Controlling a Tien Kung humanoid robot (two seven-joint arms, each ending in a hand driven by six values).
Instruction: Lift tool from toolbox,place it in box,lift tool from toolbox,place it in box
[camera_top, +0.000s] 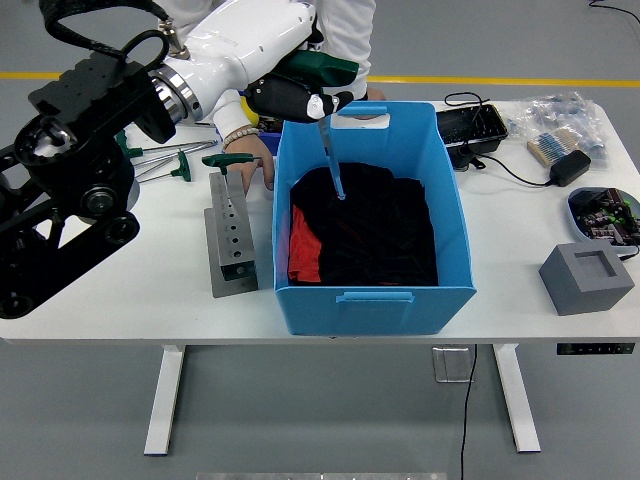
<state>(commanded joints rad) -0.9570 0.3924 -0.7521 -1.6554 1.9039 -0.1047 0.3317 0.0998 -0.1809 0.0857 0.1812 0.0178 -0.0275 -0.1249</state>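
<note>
My left hand (298, 92) is shut on a green T-handle tool (332, 160), gripping its handle. The thin shaft hangs down inside the blue box (375, 300), its tip just above the black and red cloth (365, 235) lying there. Left of the box stands the grey tool holder (232, 245) with one green T-handle tool (228, 160) upright in its far end. A person at the far side rests a hand (252, 152) on the table beside the holder.
Several loose green T-handle tools (150, 160) lie at the left rear. A small blue bin (262, 102) sits behind the box. On the right are a black tray (470, 125), a power adapter (570, 168), bags of parts (560, 115) and a grey foam block (587, 278).
</note>
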